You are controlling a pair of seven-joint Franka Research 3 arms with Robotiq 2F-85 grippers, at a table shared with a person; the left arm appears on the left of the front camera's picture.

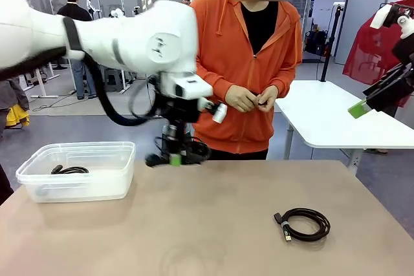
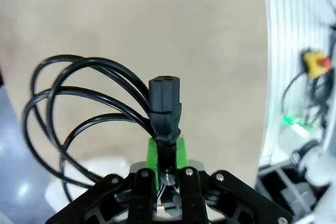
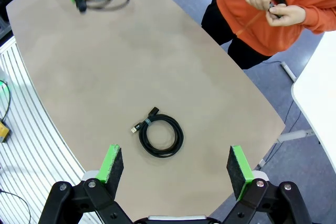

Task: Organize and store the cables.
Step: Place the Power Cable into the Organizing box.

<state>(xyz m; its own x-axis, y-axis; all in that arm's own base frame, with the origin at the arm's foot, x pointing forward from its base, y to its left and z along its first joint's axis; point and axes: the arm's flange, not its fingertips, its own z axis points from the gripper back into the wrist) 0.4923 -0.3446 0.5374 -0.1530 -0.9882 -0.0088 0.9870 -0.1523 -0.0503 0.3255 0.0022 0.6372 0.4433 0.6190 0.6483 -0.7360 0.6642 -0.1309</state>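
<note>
My left gripper [image 1: 173, 157] hangs over the table's far side, just right of the clear bin, and is shut on a black cable. In the left wrist view the green pads [image 2: 152, 151] pinch the cord just below its black plug [image 2: 165, 106], and its loops [image 2: 79, 108] fan out to the left. A second coiled cable [image 1: 304, 223] lies flat on the table at the front right, also seen as a coil [image 3: 160, 134] ahead of my right gripper [image 3: 175, 163]. The right gripper [image 1: 359, 109] is open and held high at the right. Another cable [image 1: 70, 170] lies in the bin.
The clear plastic bin [image 1: 39, 159] stands at the table's left. A person in an orange hoodie stands at the far edge, both hands [image 1: 255, 98] together on something small and dark. A white table [image 1: 336, 121] stands behind on the right.
</note>
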